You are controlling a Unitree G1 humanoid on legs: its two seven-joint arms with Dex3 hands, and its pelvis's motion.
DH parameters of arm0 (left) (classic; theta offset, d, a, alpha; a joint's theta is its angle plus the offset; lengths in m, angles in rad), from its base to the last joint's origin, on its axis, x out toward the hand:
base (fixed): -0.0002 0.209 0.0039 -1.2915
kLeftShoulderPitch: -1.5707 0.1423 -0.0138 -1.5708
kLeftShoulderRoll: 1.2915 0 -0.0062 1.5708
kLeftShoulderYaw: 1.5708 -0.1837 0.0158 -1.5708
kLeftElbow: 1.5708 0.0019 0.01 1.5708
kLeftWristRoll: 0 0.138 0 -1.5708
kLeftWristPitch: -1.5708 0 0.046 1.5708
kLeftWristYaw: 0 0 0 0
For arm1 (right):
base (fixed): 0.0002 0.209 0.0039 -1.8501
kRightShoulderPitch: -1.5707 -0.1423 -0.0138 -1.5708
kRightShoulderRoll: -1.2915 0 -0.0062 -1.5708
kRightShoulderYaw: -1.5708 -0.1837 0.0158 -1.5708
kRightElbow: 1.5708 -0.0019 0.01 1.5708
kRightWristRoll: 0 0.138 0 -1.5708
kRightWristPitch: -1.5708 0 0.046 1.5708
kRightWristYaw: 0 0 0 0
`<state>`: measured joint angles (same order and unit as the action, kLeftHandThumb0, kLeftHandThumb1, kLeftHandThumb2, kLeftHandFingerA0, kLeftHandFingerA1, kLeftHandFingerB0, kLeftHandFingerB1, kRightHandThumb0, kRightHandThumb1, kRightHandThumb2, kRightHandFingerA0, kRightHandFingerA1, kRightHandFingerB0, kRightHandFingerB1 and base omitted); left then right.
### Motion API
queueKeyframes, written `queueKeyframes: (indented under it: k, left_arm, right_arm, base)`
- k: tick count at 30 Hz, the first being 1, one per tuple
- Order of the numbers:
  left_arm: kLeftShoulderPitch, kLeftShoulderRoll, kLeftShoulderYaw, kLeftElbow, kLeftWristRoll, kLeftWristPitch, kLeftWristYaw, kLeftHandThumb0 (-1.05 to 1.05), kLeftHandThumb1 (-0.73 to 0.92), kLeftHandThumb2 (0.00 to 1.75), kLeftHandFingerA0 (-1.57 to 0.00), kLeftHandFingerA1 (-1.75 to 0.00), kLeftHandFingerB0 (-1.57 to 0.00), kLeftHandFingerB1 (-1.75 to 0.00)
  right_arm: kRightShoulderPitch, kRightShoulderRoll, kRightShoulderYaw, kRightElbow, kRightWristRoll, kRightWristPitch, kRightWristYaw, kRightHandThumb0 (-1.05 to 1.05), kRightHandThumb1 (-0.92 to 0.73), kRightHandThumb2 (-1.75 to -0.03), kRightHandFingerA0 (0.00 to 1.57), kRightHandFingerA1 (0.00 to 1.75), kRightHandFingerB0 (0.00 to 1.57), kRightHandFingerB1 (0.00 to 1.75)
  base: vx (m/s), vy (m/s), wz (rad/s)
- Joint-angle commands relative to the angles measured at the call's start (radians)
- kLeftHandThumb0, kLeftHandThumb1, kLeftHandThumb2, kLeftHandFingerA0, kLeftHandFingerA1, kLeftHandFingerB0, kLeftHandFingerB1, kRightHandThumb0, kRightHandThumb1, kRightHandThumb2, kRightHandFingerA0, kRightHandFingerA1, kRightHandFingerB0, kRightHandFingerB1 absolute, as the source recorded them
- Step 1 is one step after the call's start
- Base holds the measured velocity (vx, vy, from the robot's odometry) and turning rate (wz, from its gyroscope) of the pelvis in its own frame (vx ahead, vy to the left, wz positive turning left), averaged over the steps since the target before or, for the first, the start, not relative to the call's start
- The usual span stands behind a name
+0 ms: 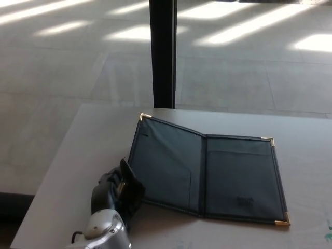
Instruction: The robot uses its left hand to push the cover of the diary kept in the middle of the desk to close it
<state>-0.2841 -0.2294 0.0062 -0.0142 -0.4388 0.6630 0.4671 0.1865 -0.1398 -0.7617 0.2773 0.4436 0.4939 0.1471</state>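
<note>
I see a dark grey-green diary (207, 176) with gold corners, a black left hand (120, 191) on a silver wrist, a pale grey desk (83, 155), and a black post (163, 52).

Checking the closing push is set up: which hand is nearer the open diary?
Left. The left hand sits at the near left corner of the diary, against its left cover. The right hand is not in view.
</note>
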Motion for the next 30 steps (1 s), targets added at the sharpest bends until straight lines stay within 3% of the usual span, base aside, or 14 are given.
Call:
queueKeyframes:
  k: [1,6,10,13,18,22,29,30]
  left_arm:
    - [-0.205,-0.412,-0.095,0.033,-0.097,-0.026,0.044,-0.91,0.92,0.92,-0.17,-0.48,-0.12,-0.41]
    - [-0.309,-0.418,-0.141,0.033,-0.08,-0.017,-0.004,-0.86,0.92,0.96,-0.2,-0.36,-0.14,-0.34]
    - [-0.371,-0.416,-0.18,0.034,-0.071,-0.028,-0.041,-0.93,0.92,0.9,-0.19,-0.41,-0.17,-0.41]
    - [-0.408,-0.388,-0.31,-0.019,-0.021,-0.031,-0.086,-0.97,0.92,0.96,-0.3,-0.48,-0.23,-0.44]
    - [-0.321,-0.383,-0.461,-0.12,-0.047,-0.034,-0.111,-1.0,0.92,0.89,-0.3,-0.48,-0.22,-0.43]
    - [-0.192,-0.307,-0.65,-0.165,-0.061,-0.071,-0.185,-1.01,0.92,0.89,-0.3,-0.44,-0.17,-0.41]
    - [-0.094,-0.228,-0.775,-0.156,-0.08,-0.016,-0.192,-1.03,0.92,0.87,-0.29,-0.46,-0.19,-0.41]
    - [-0.071,-0.217,-0.786,-0.142,-0.079,-0.025,-0.195,-1.02,0.92,0.85,-0.29,-0.46,-0.19,-0.42]
  right_arm:
    - [0.007,-0.069,-0.033,-0.062,0.026,-0.031,-0.015,-0.7,-0.92,-0.71,0.37,0.64,0.4,0.47]
    - [0.03,-0.059,-0.038,-0.086,0.033,-0.017,-0.016,-0.73,-0.92,-0.69,0.39,0.66,0.42,0.49]
    - [0.04,-0.063,-0.037,-0.076,0.029,-0.018,-0.009,-0.72,-0.92,-0.7,0.38,0.68,0.41,0.48]
    - [0.036,-0.072,-0.042,-0.061,0.032,-0.023,-0.001,-0.73,-0.92,-0.69,0.4,0.7,0.43,0.51]
    - [0.035,-0.078,-0.039,-0.075,0.027,-0.009,-0.012,-0.73,-0.92,-0.68,0.41,0.68,0.43,0.49]
    - [0.028,-0.092,-0.022,-0.047,0.018,-0.027,0.02,-0.73,-0.92,-0.7,0.35,0.68,0.38,0.5]
    - [0.034,-0.093,-0.016,-0.06,0.015,-0.014,0.012,-0.73,-0.92,-0.7,0.36,0.69,0.39,0.49]
    - [0.036,-0.095,-0.011,-0.054,0.012,-0.02,0.019,-0.7,-0.79,-1.17,0.39,0.69,0.35,0.58]
  base:
    - [0.0,0.0,0.0]
    - [0.0,0.0,0.0]
    - [0.0,0.0,-0.02]
    - [0.0,0.0,0.0]
    - [0.0,0.0,0.0]
    - [0.0,0.0,0.0]
    - [0.0,0.0,0.0]
    - [0.0,0.0,0.0]
